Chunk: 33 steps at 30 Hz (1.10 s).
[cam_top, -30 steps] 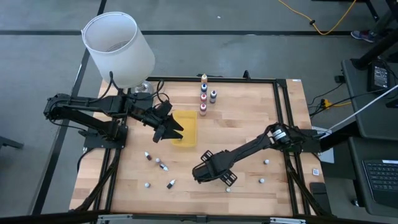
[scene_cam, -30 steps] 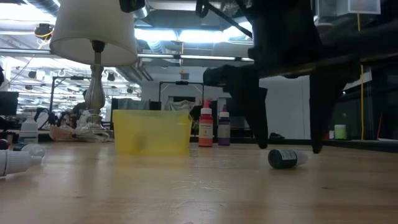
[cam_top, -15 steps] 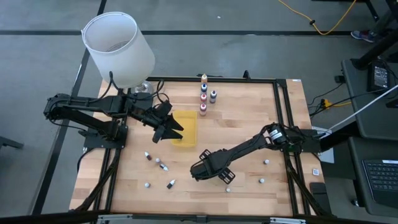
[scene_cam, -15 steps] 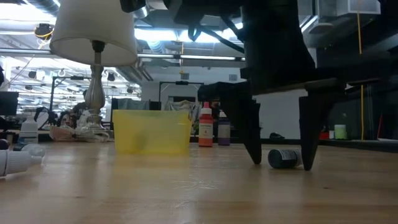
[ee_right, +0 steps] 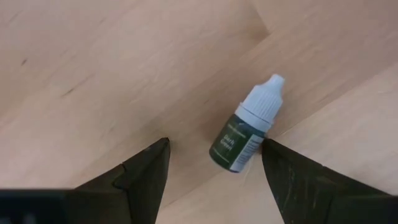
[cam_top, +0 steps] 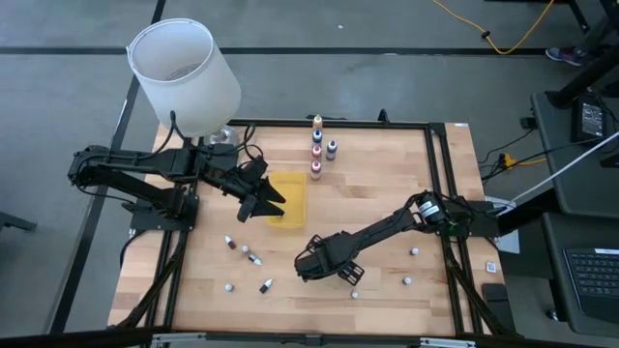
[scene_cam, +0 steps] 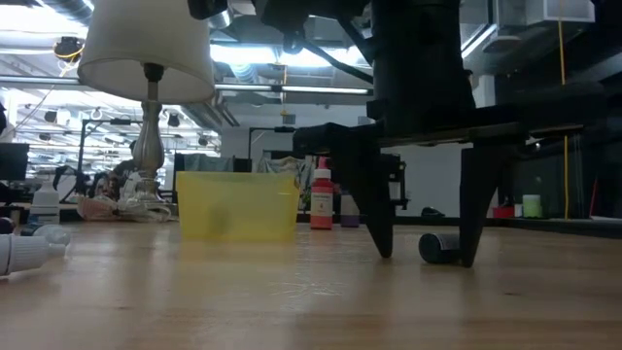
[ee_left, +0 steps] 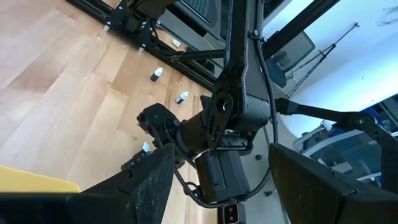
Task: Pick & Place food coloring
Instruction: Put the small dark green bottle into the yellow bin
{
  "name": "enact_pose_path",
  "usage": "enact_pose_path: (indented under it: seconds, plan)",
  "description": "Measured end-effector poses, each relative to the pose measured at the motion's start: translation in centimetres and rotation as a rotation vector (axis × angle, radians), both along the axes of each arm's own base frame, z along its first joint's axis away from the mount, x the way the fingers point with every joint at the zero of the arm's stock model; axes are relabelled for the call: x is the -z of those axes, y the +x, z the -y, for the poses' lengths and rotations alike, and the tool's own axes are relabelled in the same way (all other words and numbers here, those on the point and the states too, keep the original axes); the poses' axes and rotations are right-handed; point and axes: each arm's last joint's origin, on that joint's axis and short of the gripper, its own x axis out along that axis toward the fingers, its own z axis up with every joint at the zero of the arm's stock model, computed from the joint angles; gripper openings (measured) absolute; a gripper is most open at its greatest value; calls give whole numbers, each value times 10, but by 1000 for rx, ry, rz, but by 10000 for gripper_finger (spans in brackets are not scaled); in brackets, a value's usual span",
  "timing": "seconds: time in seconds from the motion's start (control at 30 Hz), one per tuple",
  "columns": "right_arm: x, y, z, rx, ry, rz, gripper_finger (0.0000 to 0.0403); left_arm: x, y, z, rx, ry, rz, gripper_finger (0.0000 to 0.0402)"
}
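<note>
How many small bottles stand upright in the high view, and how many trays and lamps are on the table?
Upright bottles: about 10
Yellow tray: 1
Lamp: 1
Total: about 12

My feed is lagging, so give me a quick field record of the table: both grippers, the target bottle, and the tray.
right gripper: open, low over the table, fingers either side of a bottle
target bottle: dark green, white cap, lying on its side, not gripped
left gripper: open, at the yellow tray's edge, holds nothing
yellow tray: mid-table
upright bottles: some clustered at the far edge
</note>
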Motion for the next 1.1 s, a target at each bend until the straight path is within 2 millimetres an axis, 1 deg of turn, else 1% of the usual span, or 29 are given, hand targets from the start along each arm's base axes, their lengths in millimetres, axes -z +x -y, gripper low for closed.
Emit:
enact_pose_path:
  seconds: [0.2,0.4,0.63,1.1]
  plan:
    - [0,0,0,-3,1,3,255,0,0,0,3,10,3,253]
    - [0,0,0,33,-2,2,255,0,0,0,5,10,3,253]
    - [0,0,0,55,-2,-1,255,0,0,1,53,-7,3,253]
    - [0,-2,1,87,-7,-21,254,0,0,2,56,-7,4,253]
